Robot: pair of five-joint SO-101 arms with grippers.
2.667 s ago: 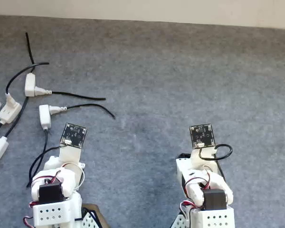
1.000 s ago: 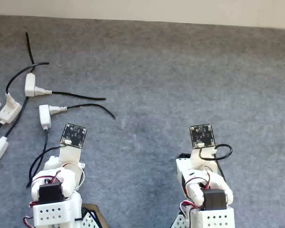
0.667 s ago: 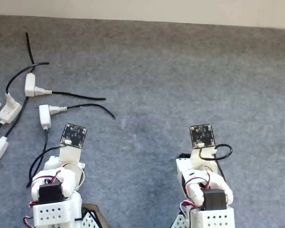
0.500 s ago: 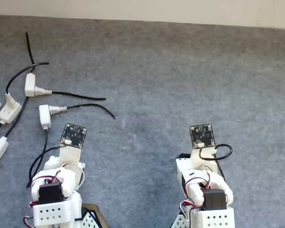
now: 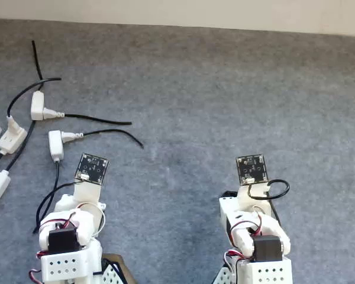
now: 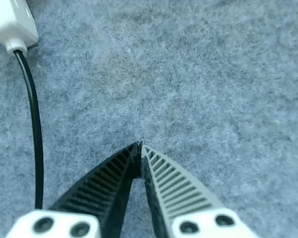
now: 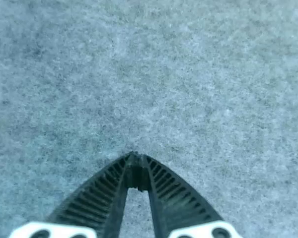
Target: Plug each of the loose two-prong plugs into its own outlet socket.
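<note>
- Nothing has moved vs the earlier frames: both arms sit parked at the near edge of the grey carpeted surface, and no cord has shifted.
- left gripper: fingers pinched tip to tip, nothing between them, over bare carpet.
- right gripper: same, closed & empty, well apart from the task things.
- Task things all lie by the left edge. A white plastic plug block on a thin black cord lies just ahead of the left gripper. A second white block is farther toward the far-left corner. More white blocks sit at the left edge itself.
- Can't tell plug from socket, or which are already mated; prongs too small to see.
- Handling (est.): blocks prob. light, rigid, smooth plastic, so they could slip or skate on the carpet. Cords look springy & will tug.
- Where to grip: across the flat sides of the body, not the cord or strain relief, leaving the prong end free.
</note>
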